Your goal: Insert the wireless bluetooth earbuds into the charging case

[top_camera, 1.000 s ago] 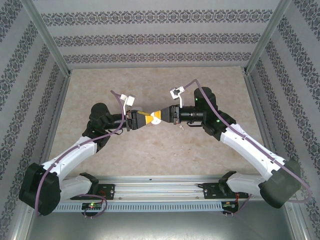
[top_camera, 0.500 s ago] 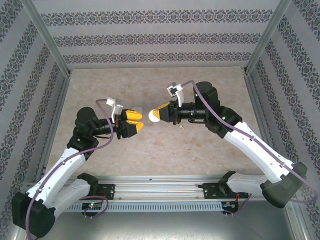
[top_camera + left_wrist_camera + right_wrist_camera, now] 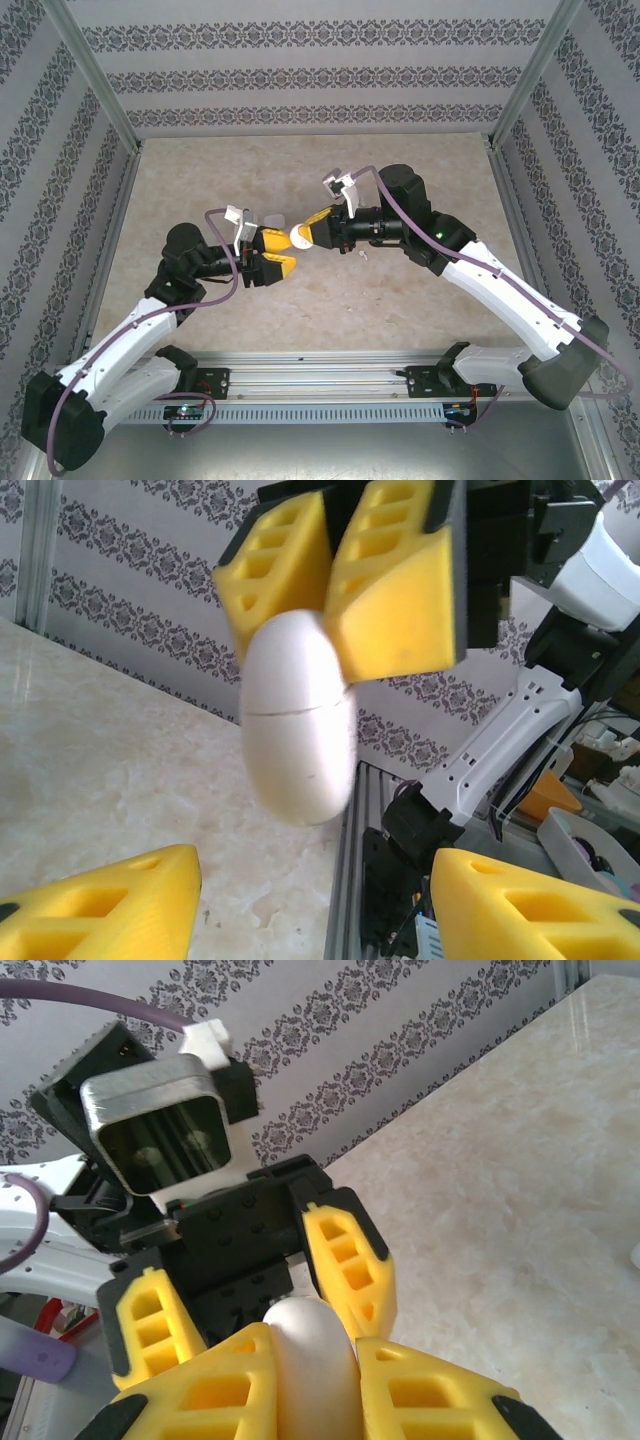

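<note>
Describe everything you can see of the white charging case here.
The charging case is a smooth, glossy white plastic egg shape with a thin seam around its middle, apparently closed. One end is pinched between the yellow fingers of the right gripper. The rest sticks out free, held above the marble-look table. The open left gripper faces it without touching.

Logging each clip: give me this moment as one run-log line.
right gripper: shut on charging case | charging case: closed, held above table | left gripper: open, facing case, not touching
</note>
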Controlling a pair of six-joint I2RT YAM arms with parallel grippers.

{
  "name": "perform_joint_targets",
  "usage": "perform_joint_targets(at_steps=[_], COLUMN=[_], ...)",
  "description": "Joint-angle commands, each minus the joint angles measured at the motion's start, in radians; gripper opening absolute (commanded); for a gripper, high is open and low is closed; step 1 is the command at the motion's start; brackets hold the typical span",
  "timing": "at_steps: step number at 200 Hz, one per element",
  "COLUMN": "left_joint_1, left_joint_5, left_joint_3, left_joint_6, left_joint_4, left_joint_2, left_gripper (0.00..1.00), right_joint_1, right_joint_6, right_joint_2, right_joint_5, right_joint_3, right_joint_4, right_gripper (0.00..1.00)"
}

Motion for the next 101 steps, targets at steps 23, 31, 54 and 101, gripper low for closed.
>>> perform_joint_targets(at_steps=[23, 31, 54, 101], left_joint_1=[-0.015, -0.015, -0.015, -0.019], left_joint_5=[-0.026, -0.027, -0.021, -0.004], left_joint_3=[-0.003, -0.001, 0.007, 0.012], left_joint_6=[-0.115, -0.124, -0.141, -0.153], left_joint_4=[0.210, 0.222, 0.240, 0.247], left_joint_2=[0.032, 0.037, 0.054, 0.075], left_gripper=[0.55, 0.55, 0.52, 0.41], right_joint_1=[0.018, 0.019, 0.021, 0.023], right_joint_6=[-0.014, -0.014, -0.013, -0.012], right_joint_2=[0.001, 0.001, 0.003, 0.005], right_joint_5=[-0.016, -0.016, -0.017, -0.020], right_joint_3=[0.010, 0.009, 0.008, 0.010], right_joint_4=[0.052, 0.052, 0.057, 0.060], right_gripper=[0.14, 0.14, 0.14, 0.14])
